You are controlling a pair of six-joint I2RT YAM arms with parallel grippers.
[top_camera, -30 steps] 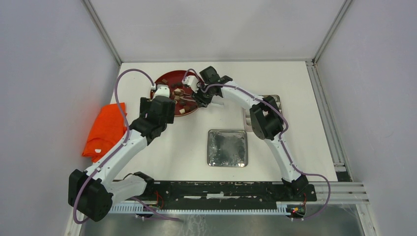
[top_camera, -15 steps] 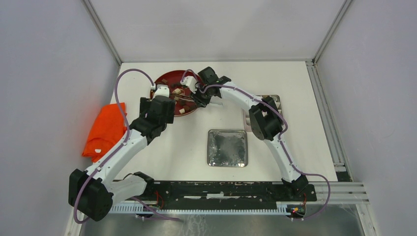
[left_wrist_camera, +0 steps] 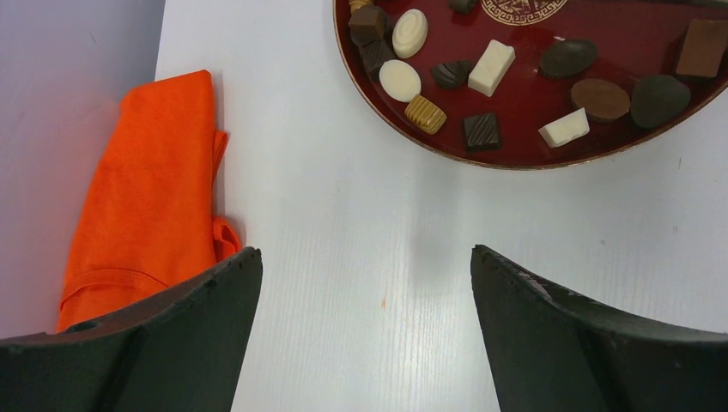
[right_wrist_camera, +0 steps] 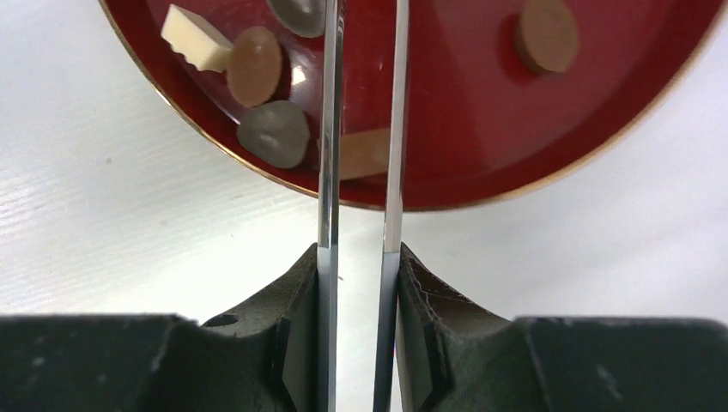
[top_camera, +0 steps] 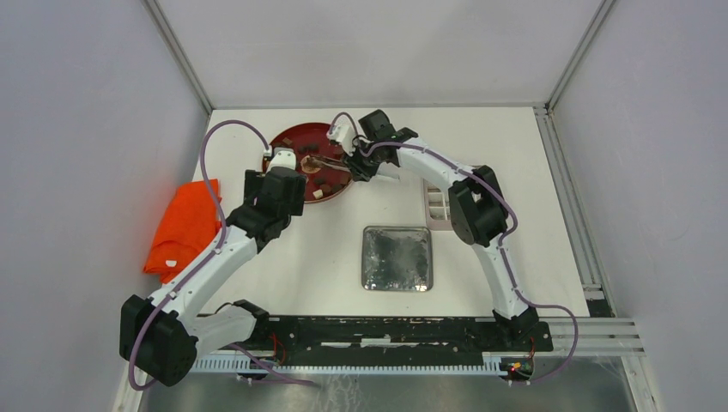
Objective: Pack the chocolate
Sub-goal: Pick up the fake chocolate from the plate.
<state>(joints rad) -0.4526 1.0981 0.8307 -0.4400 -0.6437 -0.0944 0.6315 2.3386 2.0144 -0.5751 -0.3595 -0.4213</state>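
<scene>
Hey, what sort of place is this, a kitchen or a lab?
Likely a robotics test cell: a white table walled by plain grey panels, two robot arms bolted at its near edge, a red plate of chocolate.

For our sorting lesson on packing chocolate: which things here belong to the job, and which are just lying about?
Job: chocolates, red plate holding them, gridded box and, most likely, its silvery square lid.
Lying about: orange cloth.

- A robotics lab cell is showing here: 2 arms, left arm [top_camera: 215, 262] and right arm [top_camera: 500, 268], are standing bolted to a black rail [top_camera: 386, 330].
- Plain grey walls [top_camera: 86, 129] and aluminium frame posts [top_camera: 180, 60] are enclosing the white tabletop [top_camera: 326, 249].
- Purple cables [top_camera: 204, 153] are looping along both arms.
</scene>
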